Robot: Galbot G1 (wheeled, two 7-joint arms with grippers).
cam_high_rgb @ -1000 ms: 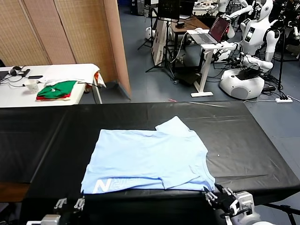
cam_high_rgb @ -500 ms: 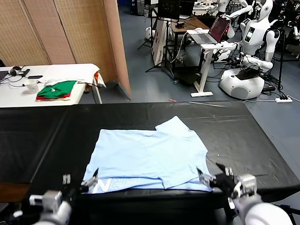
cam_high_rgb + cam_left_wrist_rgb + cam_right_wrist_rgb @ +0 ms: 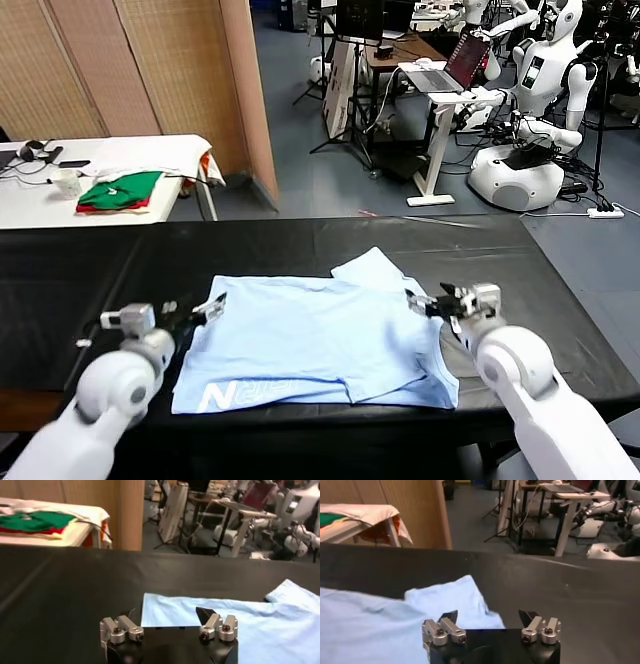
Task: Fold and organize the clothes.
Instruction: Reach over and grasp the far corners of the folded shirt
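Observation:
The pale sky-blue T-shirt (image 3: 310, 340) lies flat on the black table (image 3: 520, 270), partly folded, with a white "N" print at its near left corner. One sleeve sticks out at the far edge. My left gripper (image 3: 196, 308) is open and empty over the shirt's left edge near its far left corner, which also shows in the left wrist view (image 3: 225, 625). My right gripper (image 3: 428, 299) is open and empty over the shirt's right edge beside the sleeve, which shows in the right wrist view (image 3: 451, 596). The left wrist view shows the open left gripper (image 3: 167, 616), the right wrist view the open right gripper (image 3: 488, 615).
A white side table (image 3: 150, 150) at the far left holds folded green and red garments (image 3: 122, 190), a cup and headphones. A wooden screen (image 3: 150, 60) stands behind it. Desks, a laptop and other robots (image 3: 535, 90) stand at the back right.
Both grippers have moved from the table's near edge forward and up to the shirt's left and right sides. The shirt has not moved.

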